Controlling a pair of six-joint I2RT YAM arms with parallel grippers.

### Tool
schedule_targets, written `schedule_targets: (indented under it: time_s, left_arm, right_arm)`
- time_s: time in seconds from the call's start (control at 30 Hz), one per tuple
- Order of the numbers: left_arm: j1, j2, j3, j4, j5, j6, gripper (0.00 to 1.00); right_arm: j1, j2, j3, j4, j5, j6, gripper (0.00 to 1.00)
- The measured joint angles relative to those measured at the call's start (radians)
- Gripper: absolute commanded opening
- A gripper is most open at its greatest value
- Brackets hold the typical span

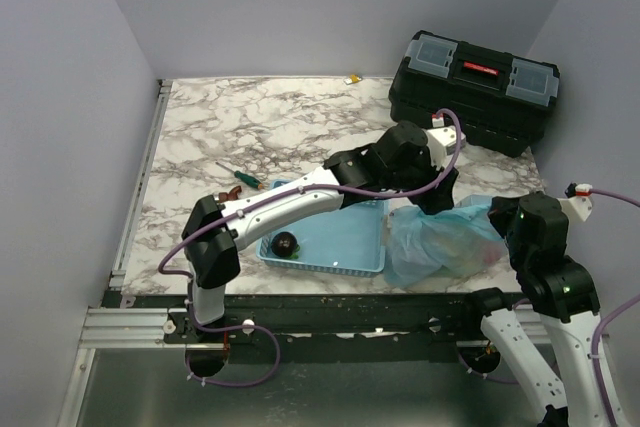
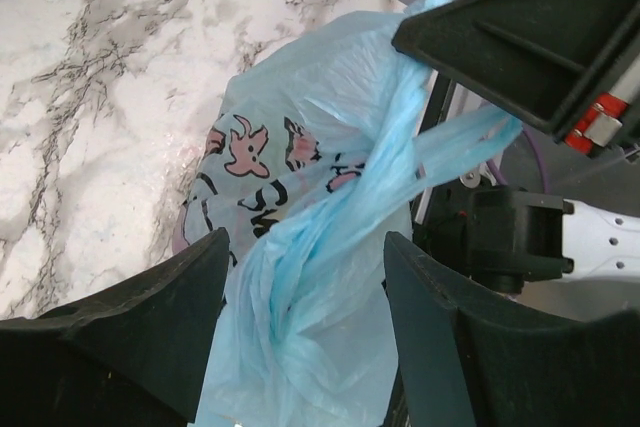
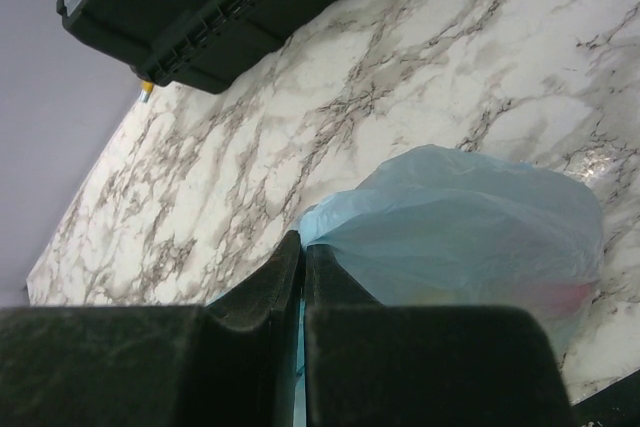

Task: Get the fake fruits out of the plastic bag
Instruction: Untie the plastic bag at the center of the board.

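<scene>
**Two tools meet at one blue bag**

Both arms reach to the plastic bag, which lies crumpled on the marbled worktop near its front edge.

The left tool is spread wide. Its two dark fingers stand apart with the bag's film bunched between them. From that gap a twisted strand of the bag runs up and away towards the right arm. Pink and dark cartoon print shows on the film just ahead of the left finger.

The right tool is pressed together, pinching a thin fold of the bag at its very tips. The rest of the bag swells out beyond and to one side of those tips, resting on the worktop. The fake fruits show only as a pink-red blur through the film, low on the side of the bag near the right tool. Which fruit it is cannot be told.

Behind the left tool, under its forearm, sits a light-blue latticed basket holding a dark round plum. Farther back from that tool lies a green-handled screwdriver. A black toolbox stands well beyond both tools, at the far edge.
</scene>
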Motion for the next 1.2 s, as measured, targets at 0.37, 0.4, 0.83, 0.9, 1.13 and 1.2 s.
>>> schedule_targets:
  time_s: [0.37,0.4,0.83,0.9,1.13,1.2]
  left_arm:
    - [0.006,0.1,0.057,-0.068,0.016,-0.005,0.47]
    - [0.006,0.1,0.057,-0.072,0.016,-0.004,0.48]
    - [0.006,0.1,0.013,-0.064,0.035,-0.01,0.0]
    - [0.006,0.099,0.008,-0.062,0.036,-0.009,0.0]
    - [0.006,0.061,-0.043,-0.027,0.035,-0.012,0.0]
    - [0.006,0.054,-0.043,-0.024,0.035,-0.013,0.0]
  right_arm:
    - [0.0,-0.015,-0.003,0.002,-0.01,-0.005,0.06]
    - [0.0,-0.015,-0.003,0.002,-0.01,-0.007,0.06]
    - [0.0,-0.001,-0.002,0.006,-0.038,-0.027,0.39]
    - [0.0,0.01,0.013,-0.002,-0.06,-0.039,0.43]
    - [0.0,0.074,0.124,-0.011,-0.227,-0.103,0.55]
    - [0.0,0.082,0.132,-0.014,-0.281,-0.109,0.55]
